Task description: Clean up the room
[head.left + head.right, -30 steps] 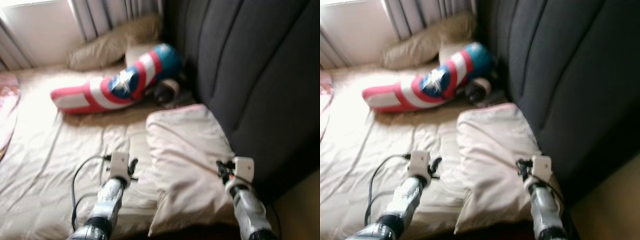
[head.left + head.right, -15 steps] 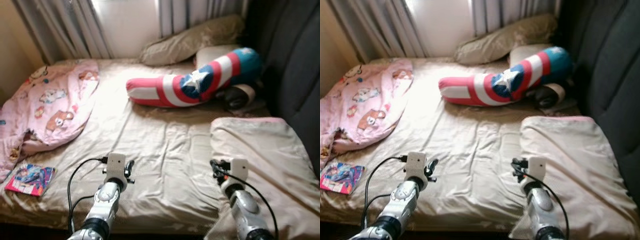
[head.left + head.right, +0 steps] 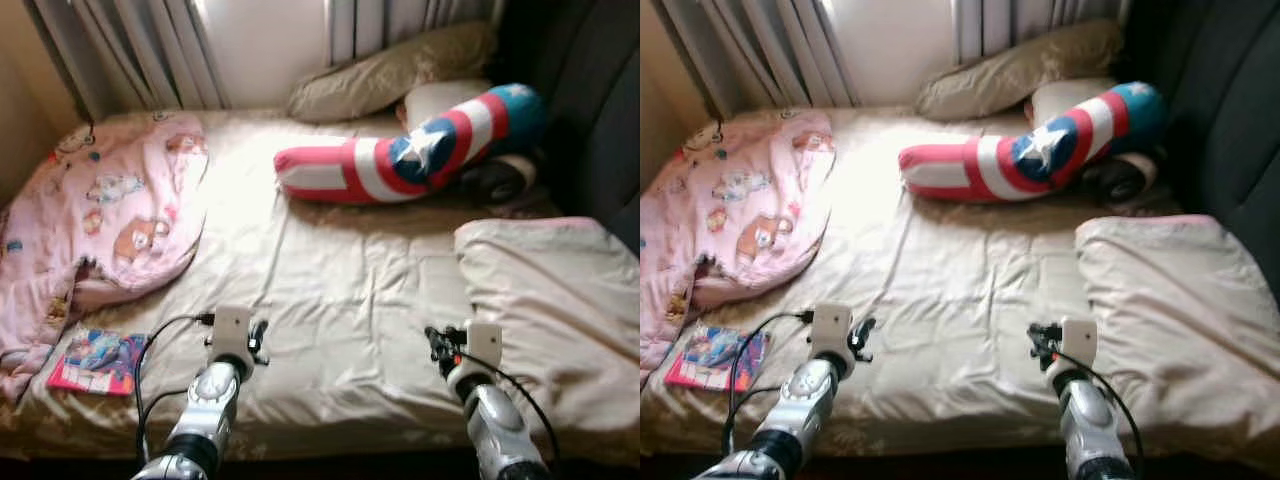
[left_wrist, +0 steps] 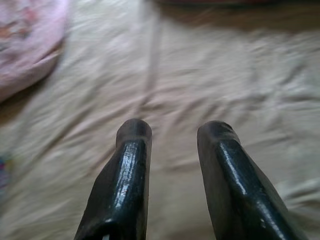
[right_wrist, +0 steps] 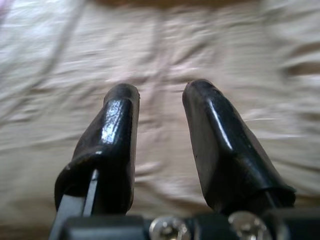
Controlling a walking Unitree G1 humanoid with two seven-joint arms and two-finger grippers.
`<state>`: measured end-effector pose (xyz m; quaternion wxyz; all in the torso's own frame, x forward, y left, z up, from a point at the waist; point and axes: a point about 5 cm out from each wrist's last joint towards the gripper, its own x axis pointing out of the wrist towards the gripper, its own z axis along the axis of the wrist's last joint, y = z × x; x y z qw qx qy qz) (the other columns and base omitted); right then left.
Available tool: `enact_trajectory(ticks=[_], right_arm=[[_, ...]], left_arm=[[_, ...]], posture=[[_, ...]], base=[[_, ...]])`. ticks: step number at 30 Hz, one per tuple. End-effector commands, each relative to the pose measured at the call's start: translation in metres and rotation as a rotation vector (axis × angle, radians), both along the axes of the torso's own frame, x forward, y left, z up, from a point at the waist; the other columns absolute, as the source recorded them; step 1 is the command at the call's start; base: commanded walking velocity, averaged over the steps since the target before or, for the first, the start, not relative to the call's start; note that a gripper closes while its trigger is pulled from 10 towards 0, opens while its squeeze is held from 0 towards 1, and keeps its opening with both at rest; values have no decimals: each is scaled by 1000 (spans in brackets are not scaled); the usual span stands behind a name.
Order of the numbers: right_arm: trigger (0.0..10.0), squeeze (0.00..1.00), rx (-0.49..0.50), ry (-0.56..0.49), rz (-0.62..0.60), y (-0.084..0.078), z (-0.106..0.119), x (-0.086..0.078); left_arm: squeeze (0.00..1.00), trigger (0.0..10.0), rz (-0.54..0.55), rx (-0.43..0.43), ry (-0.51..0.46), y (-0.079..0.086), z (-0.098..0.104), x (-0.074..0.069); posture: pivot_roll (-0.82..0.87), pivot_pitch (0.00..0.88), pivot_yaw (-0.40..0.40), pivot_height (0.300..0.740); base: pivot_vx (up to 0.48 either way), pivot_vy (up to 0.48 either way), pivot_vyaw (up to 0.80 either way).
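Left end effector [image 4: 172, 131] and right end effector [image 5: 160, 95] hovered over the near edge of the bed [image 3: 340, 290], both with fingers spread and holding nothing. A colourful book [image 3: 98, 361] lay at the near left corner, just beside a pink printed blanket [image 3: 110, 215] bunched along the left edge; a cream pillow [image 3: 560, 310] sat at the right edge. Toward the far edge lay a red, white and blue star bolster [image 3: 410, 160], a tan pillow [image 3: 390, 72] behind it.

Four pillows [image 3: 395, 72], one blanket [image 3: 110, 220], one book [image 3: 98, 361]
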<state>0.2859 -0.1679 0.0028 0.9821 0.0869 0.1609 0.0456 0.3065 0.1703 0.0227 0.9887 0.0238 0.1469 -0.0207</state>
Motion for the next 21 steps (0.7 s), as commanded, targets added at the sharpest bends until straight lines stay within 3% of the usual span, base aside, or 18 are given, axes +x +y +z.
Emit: enact_trajectory(ticks=[1,9,18,21], right_arm=[[10000,0,-9,3,19,3,0,0],[10000,0,-30,30,20,-2,-4,-3],[10000,0,-113,203,-37,-22,-36,-37],[10000,0,-120,312,-69,-30,-53,-60]], left_arm=[[0,10000,23,-14,3,2,1,1],[0,10000,28,-11,28,8,-3,-1],[0,10000,44,-12,251,23,-44,-39],[0,10000,51,-14,337,27,-59,-55]], posture=[[41,98,49,740],[38,94,44,740],[34,80,42,740],[37,72,44,740]], base=[[0,480,0],[0,480,0],[0,480,0],[0,480,0]])
